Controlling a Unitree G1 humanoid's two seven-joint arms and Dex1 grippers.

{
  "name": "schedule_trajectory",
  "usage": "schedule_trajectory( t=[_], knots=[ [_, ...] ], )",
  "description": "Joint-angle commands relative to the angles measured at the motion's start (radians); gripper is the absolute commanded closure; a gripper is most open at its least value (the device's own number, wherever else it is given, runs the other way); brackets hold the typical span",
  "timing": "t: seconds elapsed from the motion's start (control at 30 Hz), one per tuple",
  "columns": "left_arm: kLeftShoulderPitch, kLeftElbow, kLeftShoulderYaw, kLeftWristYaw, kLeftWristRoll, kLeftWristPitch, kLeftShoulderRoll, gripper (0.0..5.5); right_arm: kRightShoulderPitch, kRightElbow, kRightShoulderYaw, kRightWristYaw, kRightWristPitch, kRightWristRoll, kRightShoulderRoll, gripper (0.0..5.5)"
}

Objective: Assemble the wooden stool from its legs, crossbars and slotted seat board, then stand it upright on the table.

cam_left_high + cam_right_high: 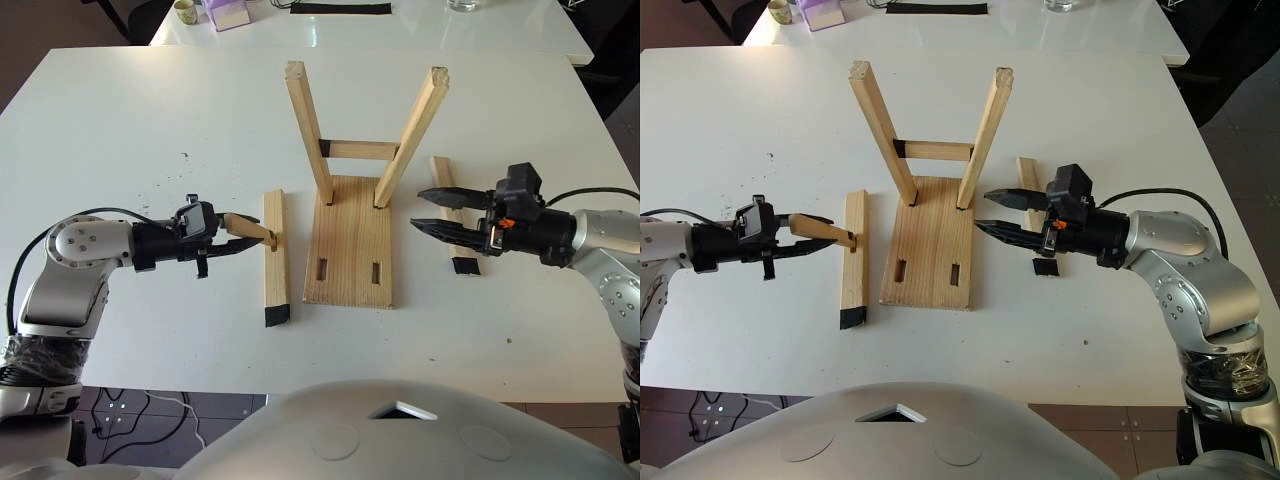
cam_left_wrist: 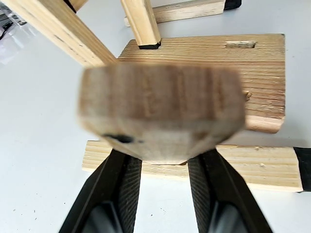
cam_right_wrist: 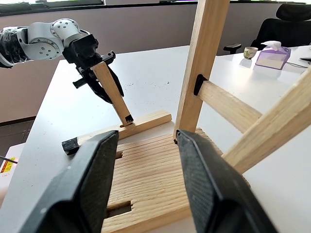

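On the white table (image 1: 130, 110), the left gripper (image 1: 228, 243) is closed on a short crossbar (image 1: 252, 231), whose far end touches a loose leg (image 1: 276, 262) lying flat just left of the seat board (image 1: 350, 250). The board lies flat at the middle of the table. Two legs (image 1: 308, 120) stand in its far slots, joined by a second crossbar (image 1: 362, 150), and the two near slots (image 1: 324, 268) are empty. Just right of the board, the right gripper (image 1: 417, 208) hovers with its fingers spread apart, holding nothing, over another loose leg (image 1: 441, 172).
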Motion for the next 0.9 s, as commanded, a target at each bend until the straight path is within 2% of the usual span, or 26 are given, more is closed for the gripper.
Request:
schedule_trajectory(
  t=[0.03,0.23,0.6,0.9],
  knots=[
    [0.015,-0.003,-0.011,-0.019,0.019,0.013,0.021,4.21,-0.007,0.028,0.017,-0.003,-0.017,-0.046,-0.003,3.32],
    [0.063,-0.034,-0.042,-0.074,0.01,0.071,0.06,4.21,-0.04,0.052,0.03,0.005,-0.013,-0.054,0.002,3.32],
    [-0.048,-0.024,-0.172,-0.046,0.011,0.274,0.024,4.21,-0.083,0.107,0.099,0.009,-0.027,-0.119,0.023,3.32],
    [-0.034,-0.016,-0.242,-0.021,0.069,0.24,0.001,4.21,-0.085,0.114,0.121,0.008,-0.028,-0.138,0.041,3.32]
  ],
)
